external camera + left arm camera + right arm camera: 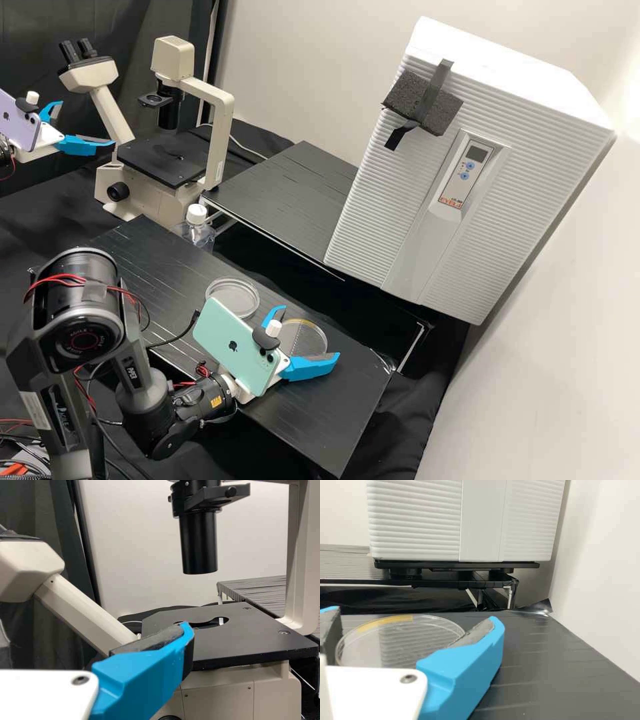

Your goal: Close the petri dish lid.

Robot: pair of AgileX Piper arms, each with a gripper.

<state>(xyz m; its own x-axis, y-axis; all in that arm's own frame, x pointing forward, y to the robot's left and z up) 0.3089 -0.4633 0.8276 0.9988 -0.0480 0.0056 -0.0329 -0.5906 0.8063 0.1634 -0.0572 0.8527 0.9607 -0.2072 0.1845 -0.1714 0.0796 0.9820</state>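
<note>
A white ribbed cabinet [533,147] is standing on a rear black platform [293,193], and a dark gap is separating that platform from the black bench [320,413]. A cream microscope [221,133] is standing off the bench's far end, its dark stage [235,635] lying ahead of the left gripper [87,123], which is hanging in the air with its two fingers spreading wide and nothing resting between them. The right gripper [311,332] is hovering low over the bench, its fingers also spreading wide. A dark foam block [437,110] is clinging to the cabinet under black tape. A clear bottle [199,233] with a white cap is standing near the microscope's base. A mint phone [230,347] is riding on the right gripper and a lilac phone [23,123] on the left. Two round clear petri dish pieces are lying apart on the bench; I cannot tell which is serving as lid. The plain piece [233,298] is lying nearer the microscope, and one blue finger of the right gripper is standing in the way between it and the yellow-striped piece [400,640]. The right gripper is flanking that striped piece; whether it is touching it, I cannot tell.
</note>
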